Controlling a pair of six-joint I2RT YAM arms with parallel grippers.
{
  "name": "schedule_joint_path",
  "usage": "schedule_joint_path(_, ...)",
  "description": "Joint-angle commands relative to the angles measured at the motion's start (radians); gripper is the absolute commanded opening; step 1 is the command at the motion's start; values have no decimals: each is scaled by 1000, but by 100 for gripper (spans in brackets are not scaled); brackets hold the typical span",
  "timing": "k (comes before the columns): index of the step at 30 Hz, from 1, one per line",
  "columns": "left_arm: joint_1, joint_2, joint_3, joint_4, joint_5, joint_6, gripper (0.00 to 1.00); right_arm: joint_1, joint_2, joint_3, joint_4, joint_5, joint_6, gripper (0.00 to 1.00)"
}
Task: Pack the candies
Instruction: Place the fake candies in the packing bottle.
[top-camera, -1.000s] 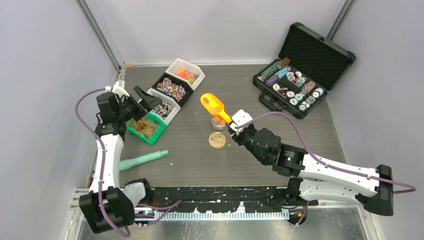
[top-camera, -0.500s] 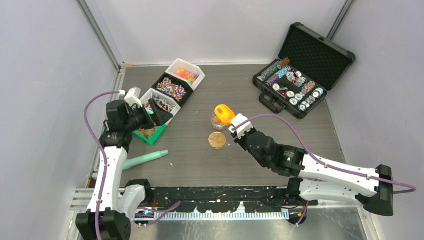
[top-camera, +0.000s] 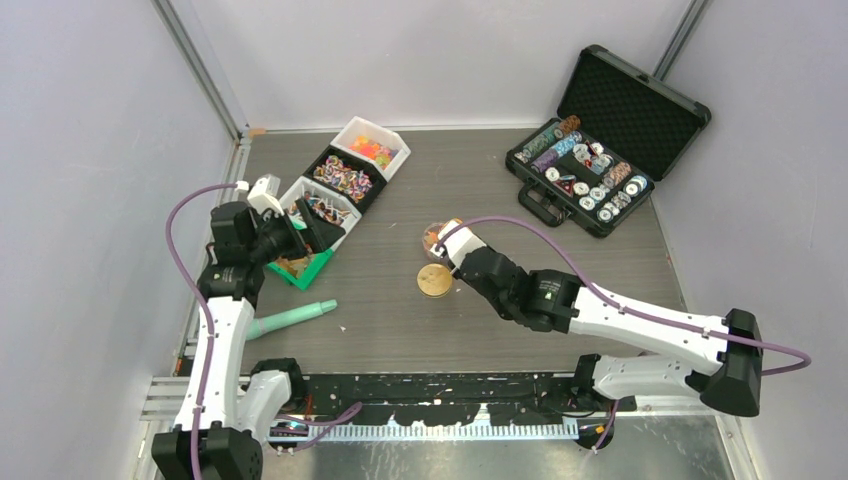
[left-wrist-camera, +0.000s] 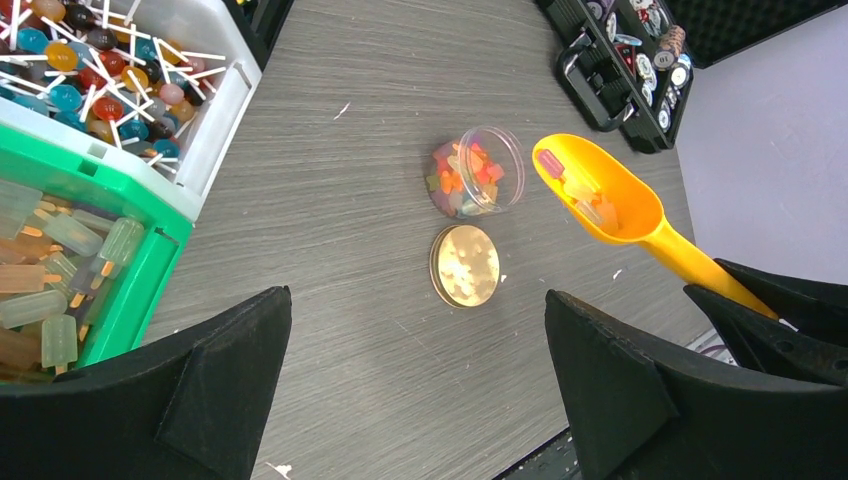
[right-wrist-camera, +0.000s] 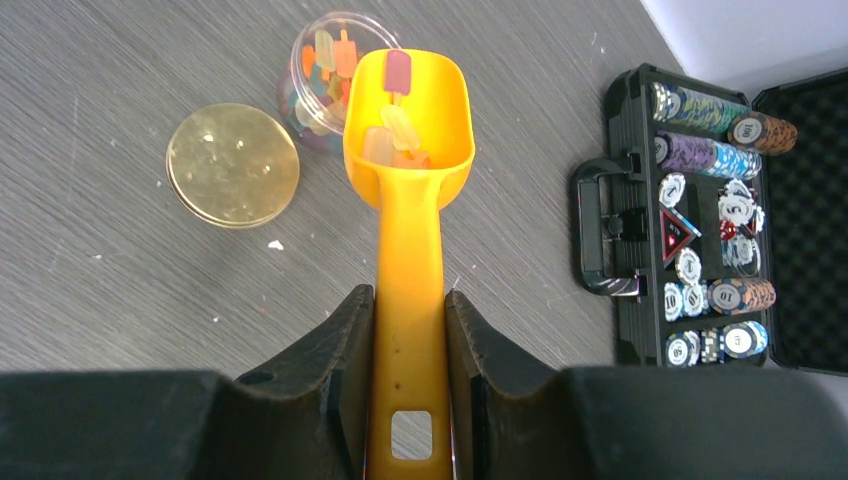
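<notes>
The right tool (right-wrist-camera: 408, 300) is clamped on the handle of the orange scoop (right-wrist-camera: 408, 220), one finger pressed against each side of the shaft. The scoop's bowl reaches straight out ahead of the fingertips. A few candies (right-wrist-camera: 395, 130) lie in that bowl, pale yellow and orange pieces with one pink piece at the front lip. Just ahead of the tool and a little to its left, a clear jar (right-wrist-camera: 300, 110) stands open on the bench (right-wrist-camera: 120, 300) with more mixed sweets inside. In the right wrist view the scoop's front lip overlaps the jar's rim. The gold lid (right-wrist-camera: 232, 165) lies flat to the left of the scoop, just beside the jar. Well off to the tool's right sits the open black case (right-wrist-camera: 610, 180) of poker chips. The left tool (left-wrist-camera: 416, 300) holds nothing, its jaws spread wide apart above the bench. A green bin (left-wrist-camera: 150, 270) of pale stick sweets sits by its left finger, and a white bin (left-wrist-camera: 215, 120) of lollipops lies beyond that.
</notes>
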Motion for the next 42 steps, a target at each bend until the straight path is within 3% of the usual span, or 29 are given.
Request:
schedule_joint_path(1,-4,2,3,13,8,9,100,-7,10,67,-68,-11,7,0)
schedule_joint_path(11,-4,20,3,22,17,1,100,-9,68,142,-172,-67,-6,0)
schedule_joint_path(42,-4,25,11,13,15,1,100,-11,183,249,-263,-67,-28,0)
